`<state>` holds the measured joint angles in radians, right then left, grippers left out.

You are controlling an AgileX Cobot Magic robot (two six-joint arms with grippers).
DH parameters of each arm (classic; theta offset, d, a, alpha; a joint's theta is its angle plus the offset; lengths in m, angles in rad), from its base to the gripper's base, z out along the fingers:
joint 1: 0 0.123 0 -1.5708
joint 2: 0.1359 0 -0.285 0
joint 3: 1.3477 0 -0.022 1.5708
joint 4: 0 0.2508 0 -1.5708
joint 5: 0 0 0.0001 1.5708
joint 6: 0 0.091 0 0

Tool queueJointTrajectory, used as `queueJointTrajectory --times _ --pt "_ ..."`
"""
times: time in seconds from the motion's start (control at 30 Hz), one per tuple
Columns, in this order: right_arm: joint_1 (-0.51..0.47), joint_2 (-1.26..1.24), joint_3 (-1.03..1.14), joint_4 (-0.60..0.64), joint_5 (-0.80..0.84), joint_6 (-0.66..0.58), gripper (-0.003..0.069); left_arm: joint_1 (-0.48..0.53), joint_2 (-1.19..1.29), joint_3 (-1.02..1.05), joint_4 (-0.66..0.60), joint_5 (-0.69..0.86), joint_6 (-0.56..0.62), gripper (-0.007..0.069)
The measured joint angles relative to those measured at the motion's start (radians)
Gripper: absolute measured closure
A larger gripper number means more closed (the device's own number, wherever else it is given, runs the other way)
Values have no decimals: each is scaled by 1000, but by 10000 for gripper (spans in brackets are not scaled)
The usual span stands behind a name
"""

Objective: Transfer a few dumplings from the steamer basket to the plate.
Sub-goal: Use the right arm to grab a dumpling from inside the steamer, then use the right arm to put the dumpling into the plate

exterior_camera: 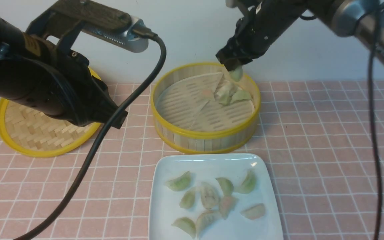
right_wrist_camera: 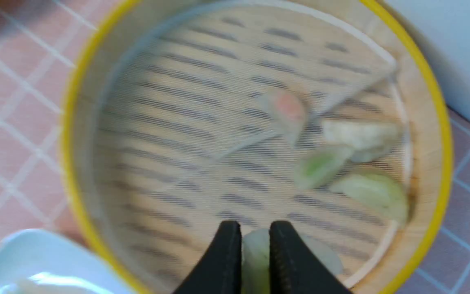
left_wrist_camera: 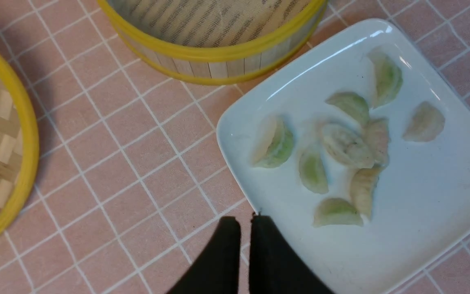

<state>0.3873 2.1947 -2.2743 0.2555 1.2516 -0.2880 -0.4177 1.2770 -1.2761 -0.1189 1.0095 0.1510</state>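
Right gripper [exterior_camera: 233,65]: your right jaws are clamped on one pale green dumpling [exterior_camera: 236,73]. In the right wrist view, it sits pinched between the two black fingers [right_wrist_camera: 227,253].
Held dumpling: it hangs above the steamer basket [exterior_camera: 205,135], over the far right part of its floor, clear of the liner.
Left gripper [left_wrist_camera: 245,222]: your left jaws are drawn together with only a thin slit between them and nothing in it. The tips hover over the pink checked tablecloth [exterior_camera: 312,133], to the left of the plate.
Steamer basket: it stands at mid-table, just behind the plate [exterior_camera: 212,163], with its near wall close to the plate's far edge.
Dumplings in the basket [exterior_camera: 230,93]: you have a small cluster on the far right of the slotted liner. The right wrist view is blurred, but shows about four there: one pinkish, one whitish and two green.
Plate: it lies nearest to you, in the centre.
Dumplings on the plate [exterior_camera: 208,196]: nine lie here, mostly green, with a few touching or overlapping in the middle and one pinkish piece apart toward the right.
Lid [exterior_camera: 38,133]: the woven lid lies flat on the cloth to the left, well apart from the basket and partly behind your left arm.
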Motion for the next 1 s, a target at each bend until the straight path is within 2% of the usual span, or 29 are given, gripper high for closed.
queueJointTrajectory --times 0.17,0.3,0.5,0.6,0.63,0.67,0.77,0.87,1.0 --pt "34 -222 314 64 -3 -32 594 0 0 0 2 0 0 607" --pt "84 -305 602 160 -19 -100 594 0 0 0 1 -3 0 607" --pt "130 -267 791 230 -240 -126 580 0 0 0 1 -14 0 607" --pt "133 -243 795 256 -327 -128 510 0 0 0 1 -16 0 607" --pt "133 -242 795 257 -332 -128 510 0 0 0 1 -16 0 607" --pt "133 -229 793 262 -359 -128 438 0 0 0 1 -16 0 607" --pt "133 -216 792 264 -366 -128 308 0 0 0 1 -16 0 607" --pt "130 -216 758 226 -361 -137 214 0 0 0 1 -15 0 607" --pt "80 -208 637 146 -418 -90 190 0 0 0 1 -2 0 607"
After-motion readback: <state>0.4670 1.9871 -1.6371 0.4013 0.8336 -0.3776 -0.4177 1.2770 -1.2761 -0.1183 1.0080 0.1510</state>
